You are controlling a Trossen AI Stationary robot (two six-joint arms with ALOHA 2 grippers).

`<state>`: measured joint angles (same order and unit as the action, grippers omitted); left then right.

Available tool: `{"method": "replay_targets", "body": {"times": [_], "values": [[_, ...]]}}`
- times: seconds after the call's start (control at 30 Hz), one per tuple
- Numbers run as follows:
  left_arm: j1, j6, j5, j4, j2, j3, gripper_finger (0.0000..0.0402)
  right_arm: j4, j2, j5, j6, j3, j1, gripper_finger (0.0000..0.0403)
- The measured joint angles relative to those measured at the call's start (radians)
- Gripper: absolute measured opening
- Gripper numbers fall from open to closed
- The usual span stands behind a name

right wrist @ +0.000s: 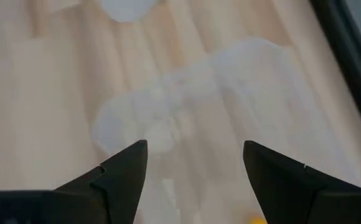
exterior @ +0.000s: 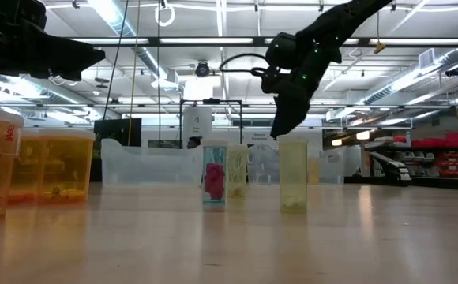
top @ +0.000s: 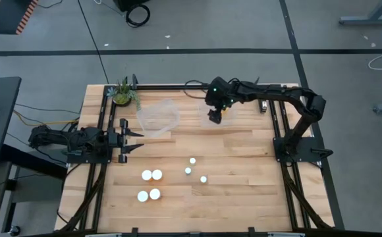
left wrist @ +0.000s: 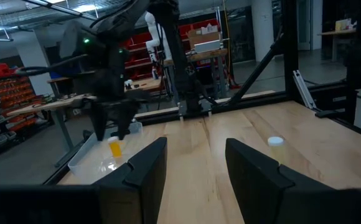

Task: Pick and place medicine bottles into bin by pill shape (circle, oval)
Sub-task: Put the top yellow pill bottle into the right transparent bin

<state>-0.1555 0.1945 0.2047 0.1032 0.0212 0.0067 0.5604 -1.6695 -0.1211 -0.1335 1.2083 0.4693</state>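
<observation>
Right pincer [top: 216, 116] hangs wide and empty over the clear bin [top: 212, 109]; swinging back low could knock the bin.

Left pincer [top: 129, 139] waits partly open, empty.

From directly overhead we see the whole table [top: 244, 164]. The low camera sits at tabletop height, facing level across into the room. Each wrist camera looks past its own fingers: the left across the table, the right close down onto it. All share the tabletop.
</observation>
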Motion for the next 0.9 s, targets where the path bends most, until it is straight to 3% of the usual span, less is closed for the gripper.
{"method": "replay_targets", "body": {"times": [0.7, 0.9], "values": [[0.0, 0.0, 0.0, 0.0, 0.0, 0.0, 0.0172, -0.121, 0.0, 0.084, 0.13, 0.0, -0.494, 0.027], [0.0, 0.0, 0.0, 0.0, 0.0, 0.0, 0.0172, -0.159, -0.008, 0.105, 0.135, 0.0, -0.576, 0.027]]}}
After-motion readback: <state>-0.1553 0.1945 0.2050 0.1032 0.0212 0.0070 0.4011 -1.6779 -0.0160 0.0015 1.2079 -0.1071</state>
